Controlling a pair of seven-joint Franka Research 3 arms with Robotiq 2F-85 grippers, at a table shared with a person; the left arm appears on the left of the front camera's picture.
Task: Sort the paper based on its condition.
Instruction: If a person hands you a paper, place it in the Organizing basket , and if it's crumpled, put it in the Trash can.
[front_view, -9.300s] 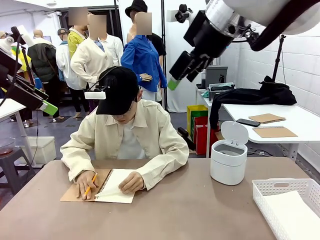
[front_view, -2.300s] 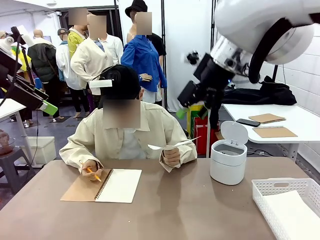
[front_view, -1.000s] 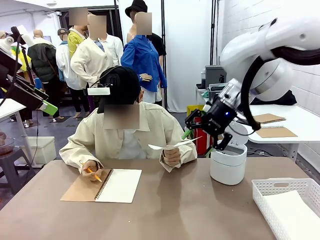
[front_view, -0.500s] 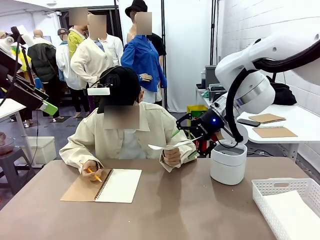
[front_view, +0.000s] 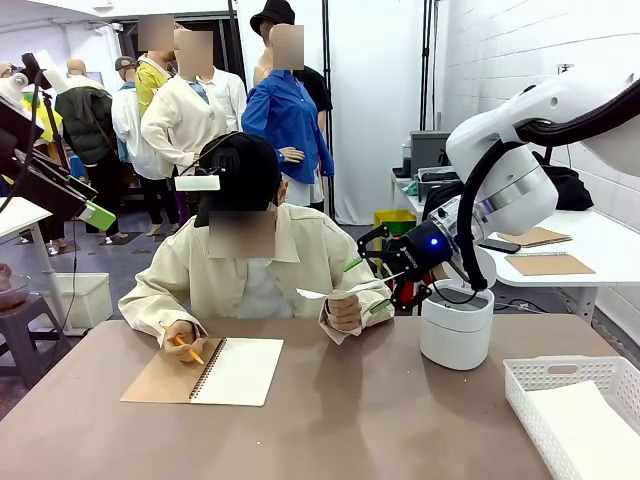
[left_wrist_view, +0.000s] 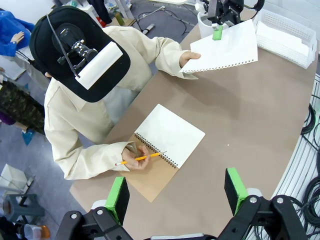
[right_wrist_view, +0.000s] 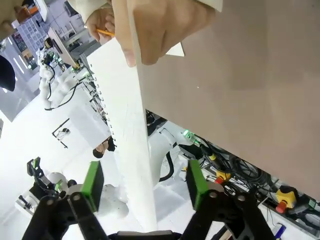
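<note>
The right gripper (front_view: 366, 284), jaws apart, is straddling the far edge of a thin white perforated paper sheet (left_wrist_view: 225, 49), green pads (right_wrist_view: 93, 178) on either side without yet touching. A person's hand (front_view: 343, 312) is holding the sheet above the brown bench (front_view: 380, 420). The left gripper (left_wrist_view: 176, 196), jaws apart, is hovering well back from a spiral-bound kraft-covered notebook (left_wrist_view: 164, 146). A white latticed plastic basket (front_view: 530, 400) is sitting at the bench's right.
</note>
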